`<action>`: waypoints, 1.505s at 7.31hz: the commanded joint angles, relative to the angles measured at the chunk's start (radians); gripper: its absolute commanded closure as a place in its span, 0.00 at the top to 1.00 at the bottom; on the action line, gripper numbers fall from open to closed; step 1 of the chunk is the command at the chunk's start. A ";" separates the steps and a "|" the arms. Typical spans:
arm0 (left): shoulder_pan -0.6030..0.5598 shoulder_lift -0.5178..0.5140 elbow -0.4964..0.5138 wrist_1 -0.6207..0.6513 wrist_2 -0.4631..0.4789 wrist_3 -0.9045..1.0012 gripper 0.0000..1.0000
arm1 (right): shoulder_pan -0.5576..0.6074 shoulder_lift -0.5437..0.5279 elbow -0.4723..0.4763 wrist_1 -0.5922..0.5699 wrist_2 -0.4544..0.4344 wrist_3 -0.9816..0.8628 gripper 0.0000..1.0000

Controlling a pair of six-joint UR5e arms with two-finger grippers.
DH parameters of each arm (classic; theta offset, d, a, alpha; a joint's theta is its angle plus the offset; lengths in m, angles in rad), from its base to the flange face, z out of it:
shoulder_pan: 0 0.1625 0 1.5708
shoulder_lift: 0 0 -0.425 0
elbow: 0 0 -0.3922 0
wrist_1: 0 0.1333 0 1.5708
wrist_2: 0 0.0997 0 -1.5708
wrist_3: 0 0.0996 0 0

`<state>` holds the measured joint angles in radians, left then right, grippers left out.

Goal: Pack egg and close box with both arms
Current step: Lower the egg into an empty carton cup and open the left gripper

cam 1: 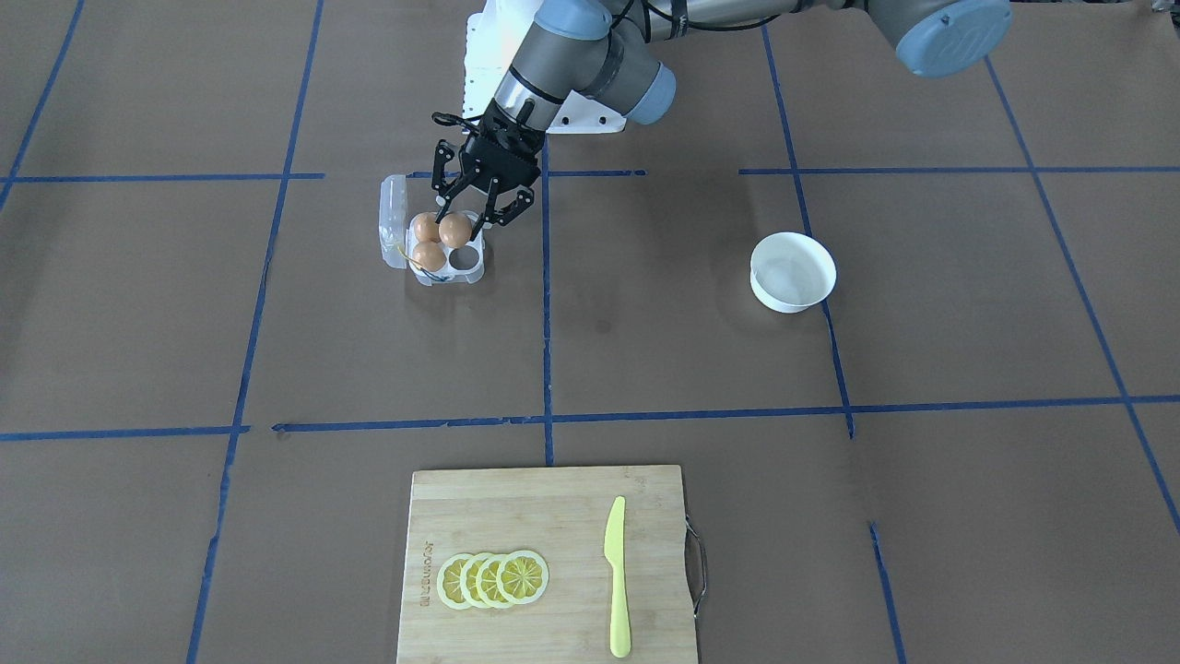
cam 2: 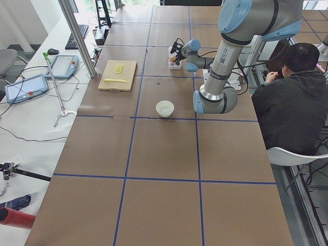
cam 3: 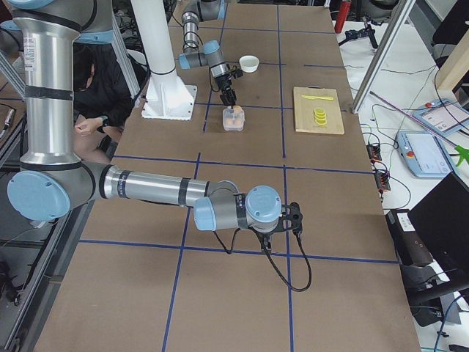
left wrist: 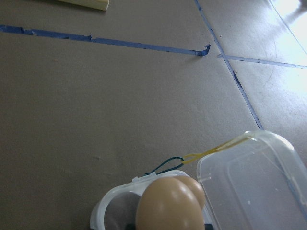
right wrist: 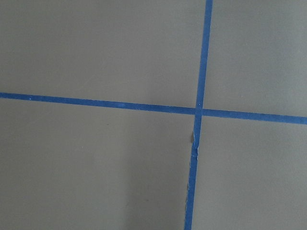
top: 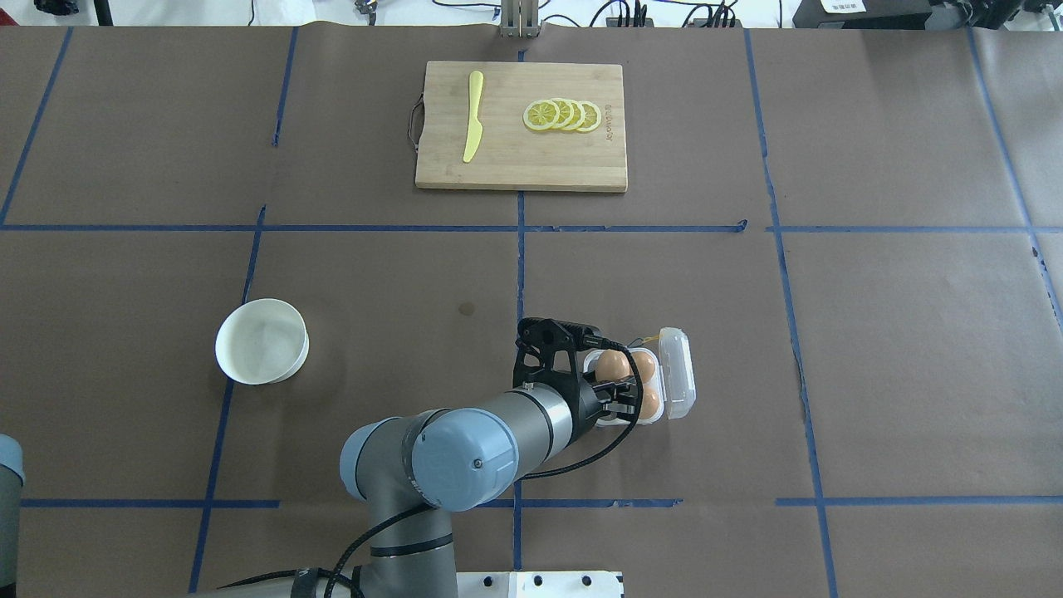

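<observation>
L gripper (cam 1: 468, 217) clamped on egg (cam 1: 454, 231) above box (cam 1: 461, 275): centre over empty cup (cam 1: 466, 258), lower slow, release gently; R gripper (cam 3: 292, 218) open and empty.

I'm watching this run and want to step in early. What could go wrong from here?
1. The egg at the left gripper sits tight against two other eggs in the box; an off-centre move could knock or crack them.
2. The lid lies open and the right gripper is far away; pushing the lid shut with one arm might slide the box.
</observation>
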<state>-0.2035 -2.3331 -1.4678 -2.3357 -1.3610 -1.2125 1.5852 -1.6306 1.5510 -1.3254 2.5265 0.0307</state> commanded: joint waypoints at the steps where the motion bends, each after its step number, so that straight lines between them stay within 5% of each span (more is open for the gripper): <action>1: 0.003 -0.003 0.000 -0.002 0.002 -0.005 0.53 | -0.001 0.000 0.001 0.000 0.000 0.000 1.00; 2: 0.003 -0.005 -0.002 -0.002 0.000 -0.007 0.99 | -0.001 0.000 0.003 0.000 0.000 0.000 1.00; 6: -0.034 -0.005 -0.035 0.001 -0.012 -0.032 1.00 | -0.001 0.002 0.012 0.000 0.000 0.005 1.00; 8: -0.109 0.006 -0.069 0.053 -0.132 -0.024 1.00 | -0.002 0.008 0.056 0.006 -0.002 0.140 1.00; 11: -0.197 0.075 -0.236 0.316 -0.231 0.048 1.00 | -0.126 0.005 0.231 0.032 -0.055 0.415 1.00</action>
<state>-0.3655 -2.2992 -1.6247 -2.1216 -1.5559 -1.2029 1.5282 -1.6246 1.7118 -1.3124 2.5042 0.3193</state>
